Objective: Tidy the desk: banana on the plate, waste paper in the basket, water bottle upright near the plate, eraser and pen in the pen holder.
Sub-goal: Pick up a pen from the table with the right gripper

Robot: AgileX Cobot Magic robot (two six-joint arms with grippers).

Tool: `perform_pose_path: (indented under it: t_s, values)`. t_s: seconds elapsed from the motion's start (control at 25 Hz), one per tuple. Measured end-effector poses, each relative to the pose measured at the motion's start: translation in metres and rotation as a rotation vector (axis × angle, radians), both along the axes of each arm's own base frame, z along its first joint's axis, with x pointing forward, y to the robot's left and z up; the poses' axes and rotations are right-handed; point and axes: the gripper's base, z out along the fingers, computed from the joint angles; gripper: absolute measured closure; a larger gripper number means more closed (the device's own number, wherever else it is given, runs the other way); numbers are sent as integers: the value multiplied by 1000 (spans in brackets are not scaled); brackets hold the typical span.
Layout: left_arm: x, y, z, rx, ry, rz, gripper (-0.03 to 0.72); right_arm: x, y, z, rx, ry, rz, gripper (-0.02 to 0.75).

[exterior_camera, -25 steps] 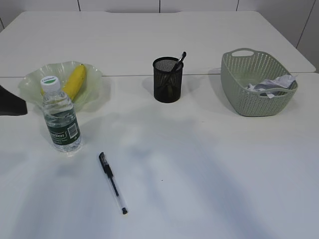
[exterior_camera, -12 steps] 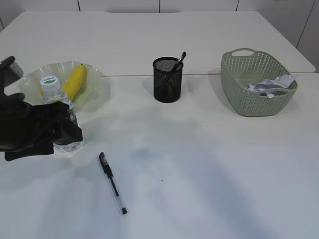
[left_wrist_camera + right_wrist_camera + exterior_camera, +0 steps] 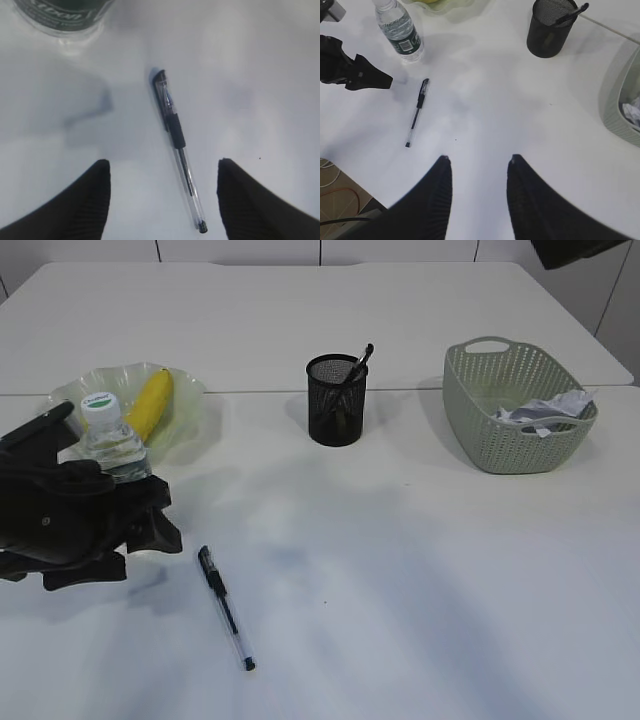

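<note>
Left arm: black, low over the white bench [image 3: 420, 570] at the left edge of the exterior view, in front of the water bottle [image 3: 112, 440] and hiding its lower half.
Left claw [image 3: 162, 192]: released, fingers spread wide and holding nothing, pointing down at the bench.
Pen on the bench [image 3: 177, 145]: lies flat between the two left fingers in the left wrist view, cap end towards the bottle, tip end nearest the camera; not touched.
Right arm: raised high; only a dark corner shows at the top right of the exterior view.
Right claw [image 3: 477, 187]: released, part-way apart, empty, well above the bench and far from the pen.
Water bottle: upright with a white cap, just in front of the plate [image 3: 195, 400].
Banana [image 3: 150, 402]: lies on the pale green wavy plate.
Pen holder [image 3: 336, 400]: black mesh cup at centre back, with a dark pen leaning inside.
Basket [image 3: 480, 420]: green woven, at right, crumpled waste paper [image 3: 550, 408] inside.
Writing: the bottle's dark green label carries white letters, too cropped and blurred to read.
</note>
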Motion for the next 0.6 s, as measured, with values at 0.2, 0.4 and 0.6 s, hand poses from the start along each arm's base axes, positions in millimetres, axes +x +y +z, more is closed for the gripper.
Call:
perform_pose_path:
  t_s: [0.2,0.4,0.6]
  values:
    - [5,-4,-8,-3,26,12,210,0,0,0,2,1,1,454]
    - [10,-29,-6,-22,18,-37,210,0,1,0,9,4,4,454]
    - [13,-36,-16,5,41,-73,210,-1,1,0,14,6,6,455]
